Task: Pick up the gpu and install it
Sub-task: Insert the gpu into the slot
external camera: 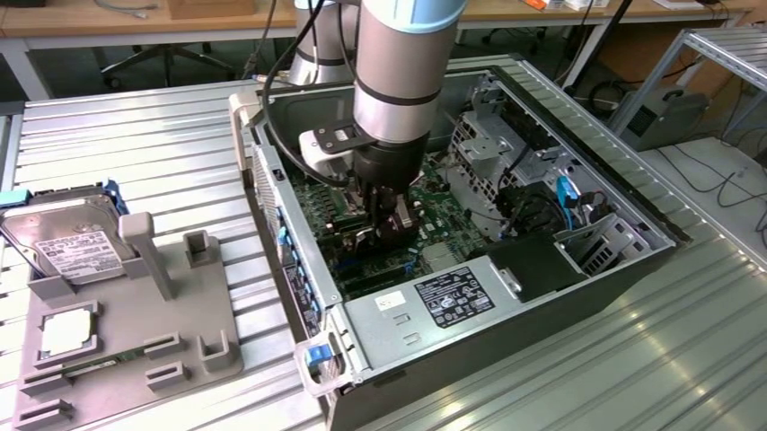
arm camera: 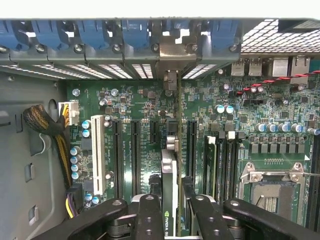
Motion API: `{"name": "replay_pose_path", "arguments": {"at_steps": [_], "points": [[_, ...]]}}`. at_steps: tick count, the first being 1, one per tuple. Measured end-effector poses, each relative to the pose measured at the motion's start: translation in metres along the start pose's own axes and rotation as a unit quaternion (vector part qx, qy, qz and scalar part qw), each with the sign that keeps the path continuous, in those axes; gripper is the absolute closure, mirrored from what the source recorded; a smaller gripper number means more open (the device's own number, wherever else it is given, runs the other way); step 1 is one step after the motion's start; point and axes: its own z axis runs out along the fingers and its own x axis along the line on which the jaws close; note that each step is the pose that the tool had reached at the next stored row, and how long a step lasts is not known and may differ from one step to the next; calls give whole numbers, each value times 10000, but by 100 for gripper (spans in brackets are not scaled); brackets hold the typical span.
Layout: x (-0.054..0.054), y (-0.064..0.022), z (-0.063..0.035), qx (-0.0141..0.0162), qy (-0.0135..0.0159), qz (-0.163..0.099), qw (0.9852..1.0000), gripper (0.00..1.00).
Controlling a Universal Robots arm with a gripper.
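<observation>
The gpu (arm camera: 169, 170) stands on edge inside the case (external camera: 504, 296), upright over the motherboard (arm camera: 130, 100) among its long black slots (arm camera: 135, 150). Its metal bracket (arm camera: 175, 52) reaches the rear wall between the blue clips (arm camera: 90, 32). Whether its lower edge is fully home in a slot I cannot tell.

The gripper (arm camera: 172, 217) has it pinched across its thin faces, with the fingers (arm camera: 149, 220) pressed on either side of the card at the end away from the bracket. I'd judge it a light, stiff board but a fragile one. It is best held by the flat faces, as here, kept square to the slot and never twisted.

An NVIDIA logo can be read on its upper edge. Outside the case, on the grey stand (external camera: 180, 305), lies a hard drive (external camera: 72, 238) with a white label too small to read.
</observation>
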Motion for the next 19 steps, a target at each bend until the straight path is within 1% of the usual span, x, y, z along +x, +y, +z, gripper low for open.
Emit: {"name": "replay_pose_path", "arguments": {"at_steps": [6,13,15,19], "points": [[-1,19,20,44,-1,0,10000,73],[-2,20,2,52,-6,0,10000,73],[0,20,-10,50,0,0,10000,73],[-1,20,-9,52,-2,0,10000,73]]}}
